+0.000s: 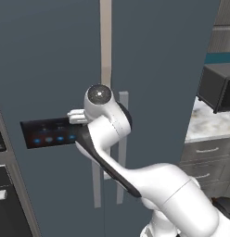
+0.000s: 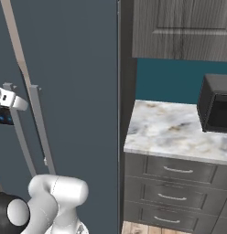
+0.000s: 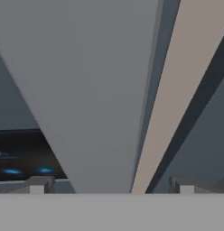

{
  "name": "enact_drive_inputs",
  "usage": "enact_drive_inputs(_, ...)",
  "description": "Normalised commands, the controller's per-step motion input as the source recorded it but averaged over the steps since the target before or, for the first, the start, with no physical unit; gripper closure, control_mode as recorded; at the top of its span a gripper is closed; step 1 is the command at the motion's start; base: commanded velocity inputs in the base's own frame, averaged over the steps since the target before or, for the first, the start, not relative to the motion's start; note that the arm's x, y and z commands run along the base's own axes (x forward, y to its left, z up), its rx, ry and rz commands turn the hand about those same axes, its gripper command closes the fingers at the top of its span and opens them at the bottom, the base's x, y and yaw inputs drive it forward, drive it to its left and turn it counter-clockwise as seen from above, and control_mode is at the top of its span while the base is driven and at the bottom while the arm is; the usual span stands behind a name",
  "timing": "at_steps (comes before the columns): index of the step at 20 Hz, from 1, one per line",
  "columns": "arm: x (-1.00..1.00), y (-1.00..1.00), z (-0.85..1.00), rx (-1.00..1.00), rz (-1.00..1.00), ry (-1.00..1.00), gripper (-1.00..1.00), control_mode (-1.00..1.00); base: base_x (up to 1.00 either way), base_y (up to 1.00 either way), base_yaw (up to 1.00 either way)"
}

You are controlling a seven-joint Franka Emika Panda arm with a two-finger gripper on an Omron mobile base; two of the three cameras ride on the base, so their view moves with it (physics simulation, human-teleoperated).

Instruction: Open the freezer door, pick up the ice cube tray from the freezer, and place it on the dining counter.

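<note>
The freezer door [image 1: 47, 69] is filling the left side of the left base view, slate blue-grey, w/ the black blue-lit dispenser panel [image 1: 47, 133] at mid height. It's looking shut or close to it: a pale beige strip [image 1: 105, 41] is showing btwn it and the plain door [image 1: 158, 69] on the right, so the seam may be just cracked; can't tell for sure. The freezer itself and the ice cube tray are sitting behind that door, hidden for now. Off to the right, a marble counter [image 2: 170, 128] over dark drawers is carrying a black microwave [image 2: 216, 105].

The handle [image 1: 96, 185] of the freezer door is running straight up and down along the door's right edge, next to the twin handle [image 1: 122, 139] of the plain door.

Gripper [image 3: 111, 187] is sitting right up at that handle, w/ jaws spread fully apart and nothing btwn them being squeezed. In the hand view the grey handle [image 3: 86, 90] is rising from btwn the two fingertips [image 3: 37, 185], long axis running away up the frame, slightly tilted from the hand's roll. Dispenser panel is lying to the gripper's left, beige seam to its right.

So the bar looks to be lying dead ahead and centred in the gap, crosswise to the closing direction. Judging from this, closing on it and pulling outward is the next thing needed; door-opening step is barely begun.
</note>
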Motion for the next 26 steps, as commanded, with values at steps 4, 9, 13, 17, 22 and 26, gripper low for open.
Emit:
enact_drive_inputs(4, 0.20, 0.04, 0.02, 0.00, 0.00, -0.01, -1.00, -1.00, 0.00, 0.00, 0.00)
enact_drive_inputs(9, 0.05, 0.07, 0.00, 0.00, 0.00, -0.07, -1.00, -1.00, 0.00, 0.00, 0.00)
enact_drive_inputs(13, 0.00, 0.03, 0.04, 0.00, 0.00, -0.12, -1.00, -1.00, 0.00, 0.00, 0.00)
enact_drive_inputs(17, 0.02, 0.00, 0.08, 0.00, 0.00, -0.14, -1.00, -1.00, 0.00, 0.00, 0.00)
enact_drive_inputs(22, 0.01, 0.00, 0.05, 0.00, 0.00, -0.16, -1.00, -1.00, 0.00, 0.00, 0.00)
enact_drive_inputs(26, 0.11, 0.00, 0.00, 0.00, 0.00, -0.13, -1.00, -1.00, 0.00, 0.00, 0.00)
